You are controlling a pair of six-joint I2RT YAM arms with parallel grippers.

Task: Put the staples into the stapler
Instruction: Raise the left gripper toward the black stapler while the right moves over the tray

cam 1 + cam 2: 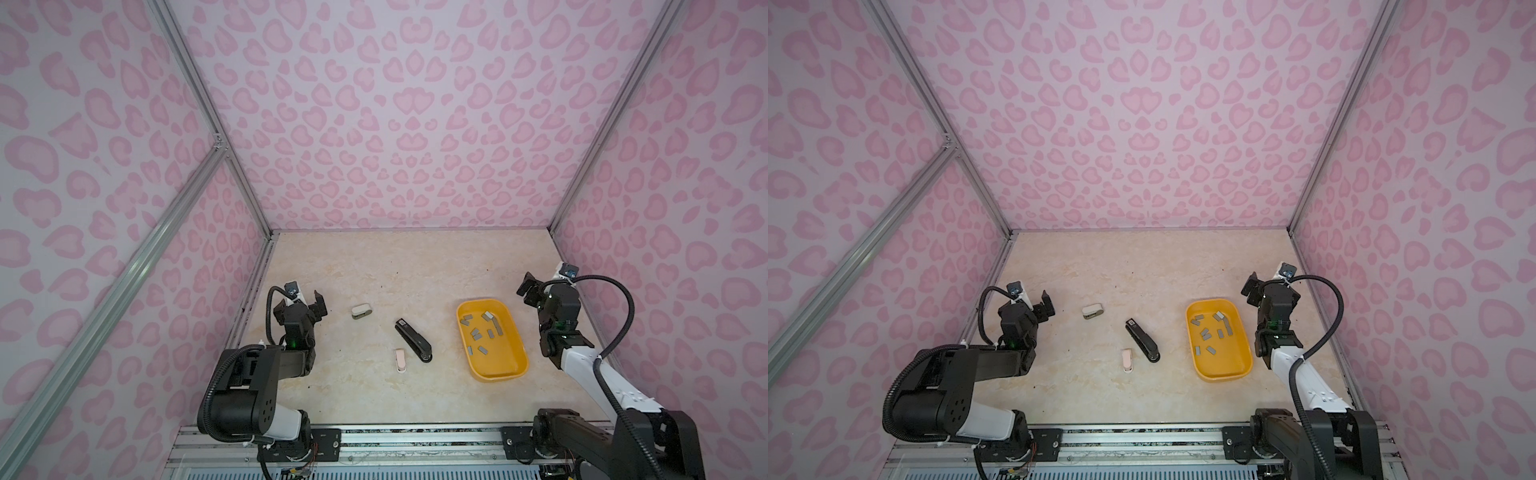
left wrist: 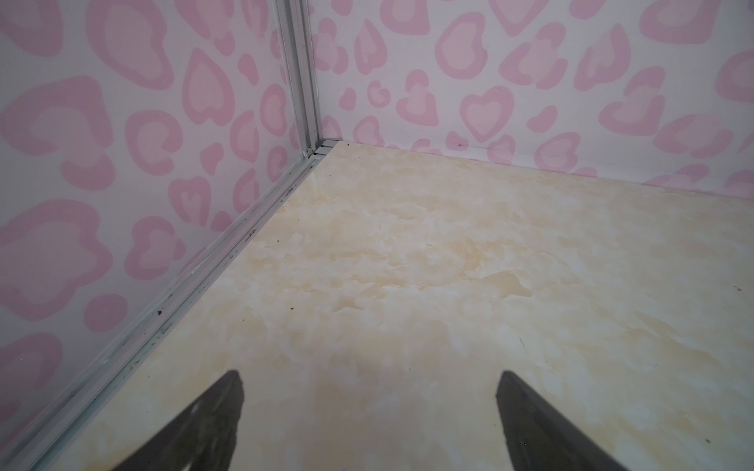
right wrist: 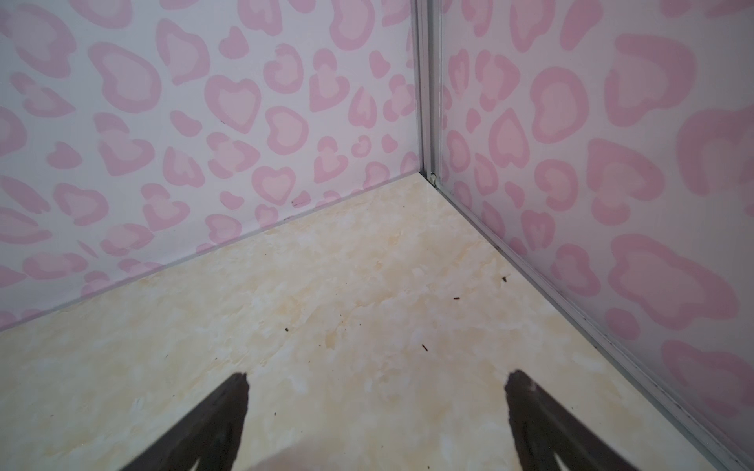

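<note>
A long black stapler (image 1: pixel 412 340) (image 1: pixel 1142 340) lies closed near the middle of the table in both top views. A small white stapler (image 1: pixel 360 311) (image 1: pixel 1092 311) lies behind it to the left, and a small pink stapler (image 1: pixel 400 360) (image 1: pixel 1127 359) lies beside its near end. The staples (image 1: pixel 474 332) (image 1: pixel 1205 332) are several grey strips scattered in a yellow tray (image 1: pixel 498 359) (image 1: pixel 1225 359). My left gripper (image 1: pixel 303 301) (image 1: pixel 1030 305) (image 2: pixel 370 379) is open and empty, left of the white stapler. My right gripper (image 1: pixel 544 286) (image 1: pixel 1268 286) (image 3: pixel 378 377) is open and empty, behind the tray's right side.
Pink-patterned walls with aluminium posts close the table at the left, back and right. The left wrist view faces the back left corner and the right wrist view the back right corner, both over bare marbled table. A metal rail runs along the front edge.
</note>
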